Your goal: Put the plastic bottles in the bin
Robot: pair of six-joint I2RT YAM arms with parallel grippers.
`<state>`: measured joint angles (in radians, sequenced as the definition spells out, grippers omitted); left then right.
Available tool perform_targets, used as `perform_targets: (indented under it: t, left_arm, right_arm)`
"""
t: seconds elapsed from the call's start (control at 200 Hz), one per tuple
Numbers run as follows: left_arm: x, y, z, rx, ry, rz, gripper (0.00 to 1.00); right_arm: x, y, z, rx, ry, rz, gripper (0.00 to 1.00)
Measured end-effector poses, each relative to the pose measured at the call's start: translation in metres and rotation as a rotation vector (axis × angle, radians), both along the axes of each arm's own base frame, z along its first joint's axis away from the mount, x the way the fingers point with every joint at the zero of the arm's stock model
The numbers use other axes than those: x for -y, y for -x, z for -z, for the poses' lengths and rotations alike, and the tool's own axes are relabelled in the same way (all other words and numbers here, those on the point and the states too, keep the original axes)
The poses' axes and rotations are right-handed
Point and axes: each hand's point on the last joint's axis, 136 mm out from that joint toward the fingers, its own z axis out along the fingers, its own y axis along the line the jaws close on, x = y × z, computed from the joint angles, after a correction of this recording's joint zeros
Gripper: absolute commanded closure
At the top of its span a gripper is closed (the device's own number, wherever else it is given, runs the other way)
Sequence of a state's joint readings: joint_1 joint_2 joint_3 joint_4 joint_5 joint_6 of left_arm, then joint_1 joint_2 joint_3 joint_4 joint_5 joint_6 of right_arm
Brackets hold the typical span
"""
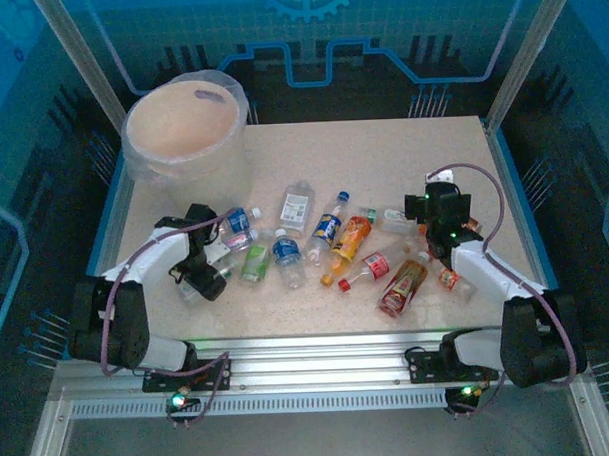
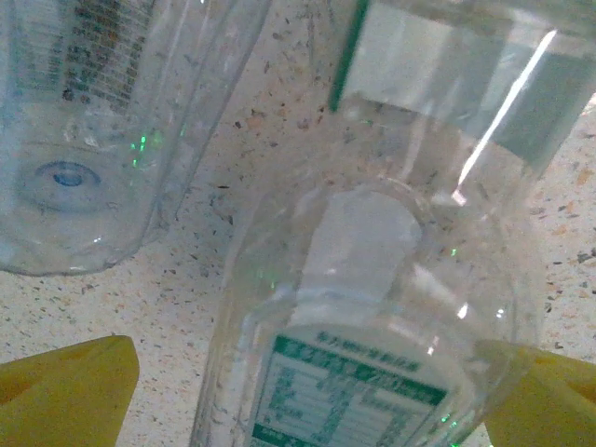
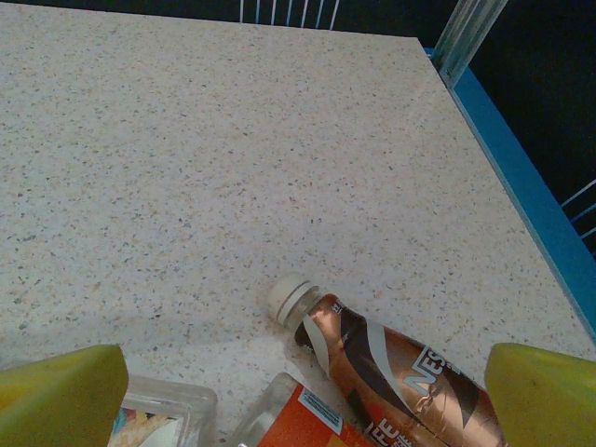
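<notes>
The bin (image 1: 186, 127), a big whitish bucket, stands at the table's far left. Several plastic bottles lie across the middle, among them an orange one (image 1: 349, 241) and a red-labelled one (image 1: 404, 287). My left gripper (image 1: 208, 274) is low over the leftmost bottles. Its yellow fingers (image 2: 65, 391) stand wide on either side of a clear bottle with a green-printed label (image 2: 354, 372); the left finger is apart from it. My right gripper (image 3: 303, 396) is open above a brown coffee bottle with a white cap (image 3: 400, 372) and an orange-labelled bottle (image 3: 307, 419).
A clear blue-labelled bottle (image 2: 84, 121) and a green-banded bottle (image 2: 447, 84) lie just beyond the left fingers. A blue raised border (image 3: 521, 177) runs along the table's right edge. Bare tabletop (image 1: 382, 155) stretches behind the bottles.
</notes>
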<state>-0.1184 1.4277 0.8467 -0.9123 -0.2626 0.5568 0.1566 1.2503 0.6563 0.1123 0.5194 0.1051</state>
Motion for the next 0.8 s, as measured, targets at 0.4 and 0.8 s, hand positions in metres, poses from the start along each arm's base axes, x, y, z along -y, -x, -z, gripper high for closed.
perform_targets:
  t: [0.4,0.8]
  left_arm:
    - [-0.002,-0.002,0.002,-0.001,-0.011,0.0,0.07]
    - [-0.003,-0.001,0.015,-0.049,-0.025,0.004,0.08]
  right_arm:
    - [0.0,0.0,0.0,0.0,-0.001,-0.002,0.0]
    - [0.0,0.0,0.0,0.0,-0.001,-0.002,0.0]
